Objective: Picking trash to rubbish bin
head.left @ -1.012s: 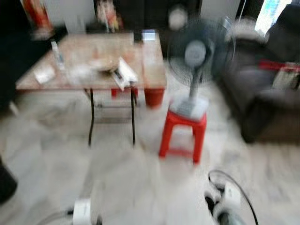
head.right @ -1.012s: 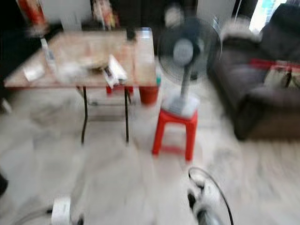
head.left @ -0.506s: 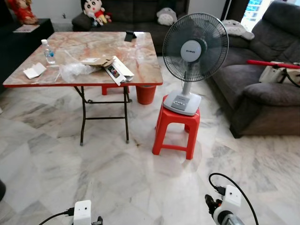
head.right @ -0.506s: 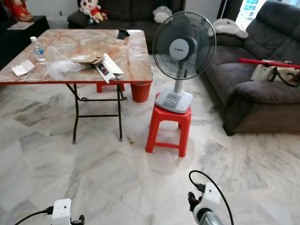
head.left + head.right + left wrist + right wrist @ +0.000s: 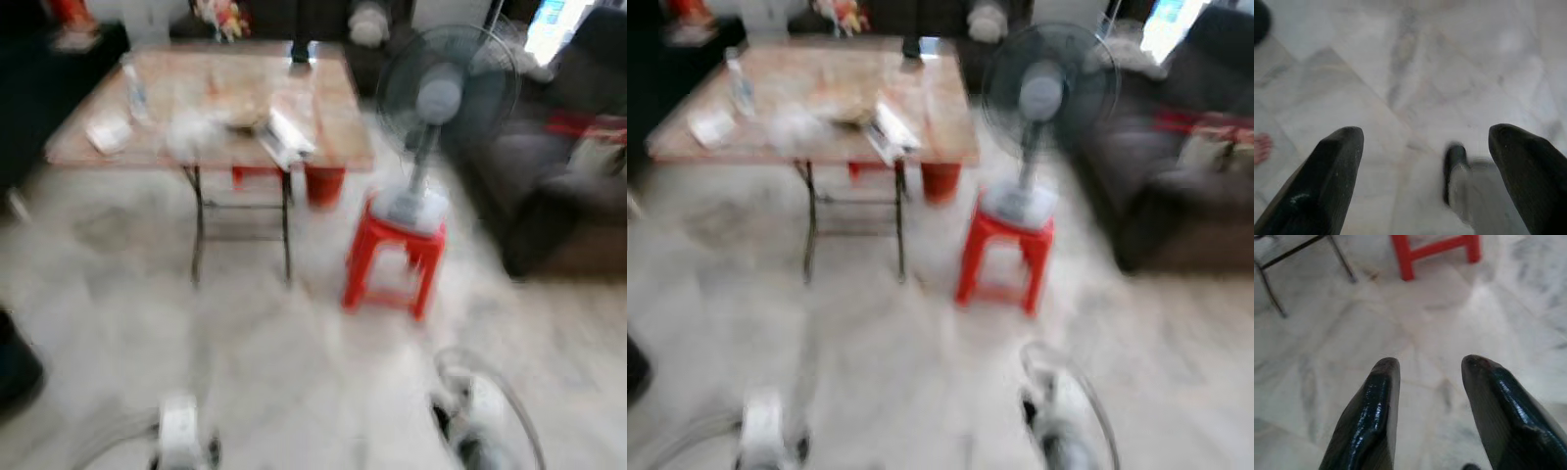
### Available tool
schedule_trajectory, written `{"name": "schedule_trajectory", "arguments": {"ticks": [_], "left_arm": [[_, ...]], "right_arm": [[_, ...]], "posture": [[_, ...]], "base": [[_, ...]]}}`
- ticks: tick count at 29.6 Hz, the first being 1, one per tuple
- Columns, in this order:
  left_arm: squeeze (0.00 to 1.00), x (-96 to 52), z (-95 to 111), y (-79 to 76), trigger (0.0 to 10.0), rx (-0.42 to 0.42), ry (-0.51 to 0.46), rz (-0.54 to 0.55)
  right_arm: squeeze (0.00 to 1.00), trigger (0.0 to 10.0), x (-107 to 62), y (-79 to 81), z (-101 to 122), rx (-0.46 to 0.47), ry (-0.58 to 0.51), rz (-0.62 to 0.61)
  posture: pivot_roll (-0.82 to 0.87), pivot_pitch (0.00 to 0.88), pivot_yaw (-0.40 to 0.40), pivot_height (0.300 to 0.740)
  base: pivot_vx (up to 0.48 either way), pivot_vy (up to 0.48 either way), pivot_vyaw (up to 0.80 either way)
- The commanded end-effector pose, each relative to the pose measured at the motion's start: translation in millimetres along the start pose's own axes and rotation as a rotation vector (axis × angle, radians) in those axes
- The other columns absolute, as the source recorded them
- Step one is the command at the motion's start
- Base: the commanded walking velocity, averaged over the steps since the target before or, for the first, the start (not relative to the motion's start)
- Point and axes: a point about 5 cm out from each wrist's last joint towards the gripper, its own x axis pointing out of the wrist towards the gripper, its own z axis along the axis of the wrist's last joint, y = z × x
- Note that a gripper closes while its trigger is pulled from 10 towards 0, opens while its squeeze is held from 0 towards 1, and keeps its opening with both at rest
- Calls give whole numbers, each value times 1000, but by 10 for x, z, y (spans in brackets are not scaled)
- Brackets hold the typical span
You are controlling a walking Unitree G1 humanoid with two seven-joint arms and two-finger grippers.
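Note:
The picture is blurred by motion. A marble-topped folding table [image 5: 338, 137] stands ahead to the left. On it lie a crumpled clear plastic bag [image 5: 191, 127], an open cardboard carton [image 5: 289, 137], a white paper [image 5: 108, 134] and a water bottle [image 5: 134, 88]. A small red bin [image 5: 325, 183] sits under the table's far right side. Both arms hang low over the floor, far from the table. My left gripper [image 5: 1425, 134] is open above bare marble tiles. My right gripper [image 5: 1430, 362] is open too, with nothing between its fingers.
A standing fan [image 5: 446, 98] rests on a red plastic stool [image 5: 392, 259] right of the table. A dark sofa [image 5: 568, 186] runs along the right. A dark object [image 5: 15, 367] sits at the left edge. A person's bare foot [image 5: 1261, 147] shows on the marble floor [image 5: 294, 362].
The whole picture has shifted and blurred, so the camera has moved; the table and fan now sit a little further right. Both arms still hang low.

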Motion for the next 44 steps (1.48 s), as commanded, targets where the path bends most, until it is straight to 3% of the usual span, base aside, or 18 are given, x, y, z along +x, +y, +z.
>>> {"name": "schedule_trajectory", "arguments": {"ticks": [1,10,18,26,37,44], "left_arm": [[0,44,213,-91,10000,1,-82,-21],[0,70,881,-264,10000,-39,-383,-36],[0,-18,1368,-426,10000,-11,-618,-66],[0,-74,1529,-410,10000,-23,-709,-44],[0,-112,1570,-415,10000,-4,-750,-35],[0,-143,1646,-437,10000,6,-786,-38]], "right_arm": [[0,10000,11,-1,70,-3,-24,5],[0,10000,102,281,515,-131,-177,145],[0,10000,126,684,924,-213,-337,304],[0,10000,102,984,1133,-253,-435,403],[0,10000,56,1160,1306,-267,-521,461],[0,10000,19,1279,1395,-280,-561,520]], "posture": [[37,0,-32,740],[44,0,-39,740],[42,0,-45,740],[46,0,-43,740],[43,0,-37,740],[43,0,-37,740]], "base": [[0,0,0],[0,0,0],[0,0,0],[0,0,0],[0,0,627],[142,0,0]]}}
